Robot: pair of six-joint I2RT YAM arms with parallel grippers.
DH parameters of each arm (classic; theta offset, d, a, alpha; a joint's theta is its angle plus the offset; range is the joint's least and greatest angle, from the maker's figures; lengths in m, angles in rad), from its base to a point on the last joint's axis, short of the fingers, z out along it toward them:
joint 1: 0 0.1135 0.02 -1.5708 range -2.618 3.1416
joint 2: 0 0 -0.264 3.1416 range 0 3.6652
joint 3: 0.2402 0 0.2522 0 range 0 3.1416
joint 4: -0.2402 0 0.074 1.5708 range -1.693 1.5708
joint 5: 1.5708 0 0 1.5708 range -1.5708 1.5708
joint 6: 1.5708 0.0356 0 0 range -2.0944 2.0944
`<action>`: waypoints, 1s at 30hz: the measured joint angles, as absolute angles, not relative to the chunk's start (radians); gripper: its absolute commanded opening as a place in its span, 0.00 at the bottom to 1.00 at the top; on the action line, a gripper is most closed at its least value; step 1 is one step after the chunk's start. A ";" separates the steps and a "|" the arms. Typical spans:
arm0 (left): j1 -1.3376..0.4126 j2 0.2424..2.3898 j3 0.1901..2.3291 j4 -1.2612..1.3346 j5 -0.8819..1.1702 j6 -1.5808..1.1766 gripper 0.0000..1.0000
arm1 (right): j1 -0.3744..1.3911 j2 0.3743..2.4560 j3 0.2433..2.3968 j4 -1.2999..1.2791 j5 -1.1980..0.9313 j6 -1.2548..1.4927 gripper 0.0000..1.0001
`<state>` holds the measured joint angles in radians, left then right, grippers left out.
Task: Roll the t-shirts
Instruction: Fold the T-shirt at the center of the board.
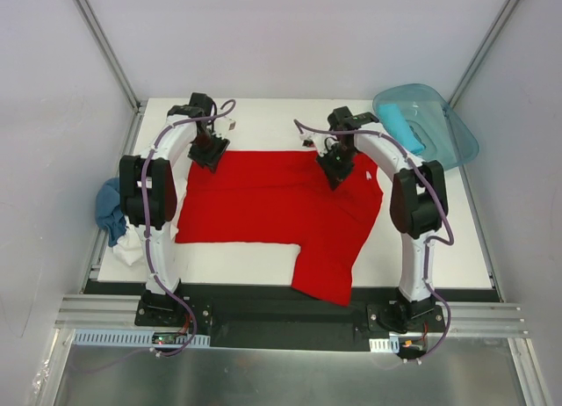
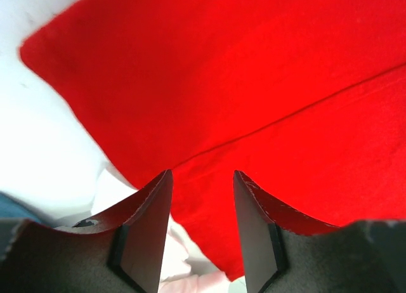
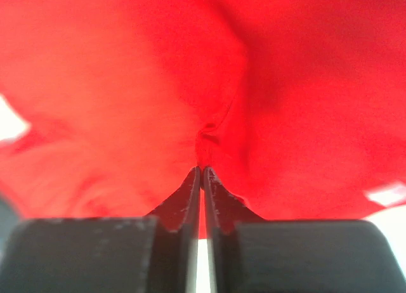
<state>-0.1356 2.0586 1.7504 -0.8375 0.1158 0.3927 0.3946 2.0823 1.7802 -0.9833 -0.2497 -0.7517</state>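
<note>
Red cotton, soft and matte, covers the middle of the white table (image 1: 439, 239): the red t-shirt (image 1: 272, 204) lies mostly flat as a broad, roughly rectangular sheet, with one long flap on its near right side hanging over the table's front edge. A thin straight seam runs across the cloth in the left wrist view. The left tool (image 1: 209, 155) stands over the shirt's far left corner, its two dark wedge-shaped fingers parted to a middling gap (image 2: 202, 174) with nothing between them and the red fabric lying just beyond their tips. The right tool (image 1: 337, 177) is down on the far right part of the shirt, near the neckline, and its fingers are pressed together (image 3: 202, 168) on a small pinch of the red cloth, which gathers into a pucker and soft folds at their tips. At the far right corner sits a translucent teal plastic tub (image 1: 457, 138), rounded in outline, with the turquoise t-shirt (image 1: 399, 125) bundled inside. Over the table's left edge lies the denim-blue t-shirt (image 1: 109, 208) and, on the table beside the left arm, the crumpled white t-shirt (image 1: 130, 246).
</note>
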 measured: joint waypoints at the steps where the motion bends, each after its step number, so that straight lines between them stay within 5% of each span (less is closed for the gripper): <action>1: -0.136 2.059 1.740 -0.837 0.120 0.393 0.43 | 0.406 2.082 1.782 -1.015 -0.285 -0.763 0.23; 6: -0.130 2.045 1.683 -0.839 0.123 0.405 0.43 | 0.443 2.127 1.900 -1.241 -0.504 -0.827 0.50; 11: -0.129 2.030 1.669 -0.851 0.122 0.422 0.43 | 0.328 2.235 2.110 -1.274 -0.704 -0.799 0.50; 18: -0.130 2.029 1.726 -0.883 0.196 0.429 0.44 | 0.240 2.226 2.066 -1.269 -0.610 -0.768 0.50; 23: -0.154 2.028 1.779 -0.875 0.514 0.357 0.53 | 0.223 2.193 1.951 -1.185 -0.498 -0.718 0.40; 27: -0.246 2.029 1.779 -0.815 0.721 0.209 0.57 | 0.168 2.222 2.000 -1.136 -0.440 -0.673 0.18; 30: -0.323 2.030 1.757 -0.697 0.810 0.026 0.61 | 0.137 2.262 2.043 -1.100 -0.399 -0.657 0.11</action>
